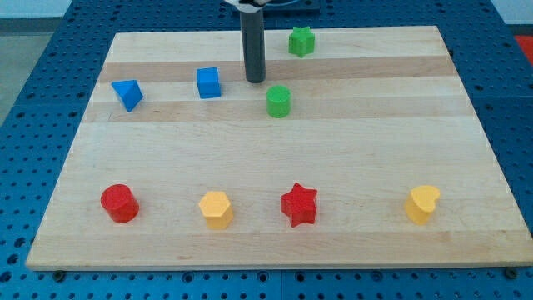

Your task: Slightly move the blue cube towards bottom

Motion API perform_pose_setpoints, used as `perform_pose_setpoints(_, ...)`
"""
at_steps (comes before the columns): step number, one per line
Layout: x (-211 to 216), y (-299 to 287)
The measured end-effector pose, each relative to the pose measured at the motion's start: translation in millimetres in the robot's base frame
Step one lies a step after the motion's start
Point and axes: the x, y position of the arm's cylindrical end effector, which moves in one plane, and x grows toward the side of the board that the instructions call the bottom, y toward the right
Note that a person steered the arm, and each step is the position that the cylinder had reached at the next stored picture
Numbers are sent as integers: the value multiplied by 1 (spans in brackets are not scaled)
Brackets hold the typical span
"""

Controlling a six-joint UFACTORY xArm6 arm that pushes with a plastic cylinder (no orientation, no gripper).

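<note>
The blue cube (208, 82) sits on the wooden board (275, 150) in the upper left part of the view. My tip (255, 80) rests on the board to the right of the blue cube, a short gap apart, and just above and left of a green cylinder (278, 102). The rod rises straight toward the view's top edge.
A blue triangular block (127, 94) lies left of the cube. A green star (301, 41) is near the top. Along the bottom stand a red cylinder (119, 202), a yellow hexagon (216, 208), a red star (299, 204) and a yellow heart-like block (422, 203).
</note>
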Motion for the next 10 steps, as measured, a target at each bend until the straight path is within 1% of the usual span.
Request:
perform_pose_setpoints(1,-17,-1)
perform_pose_setpoints(2,-25,-5)
perform_pose_setpoints(5,-21,-56)
perform_pose_setpoints(6,-21,-64)
perform_pose_setpoints(10,-14,-65)
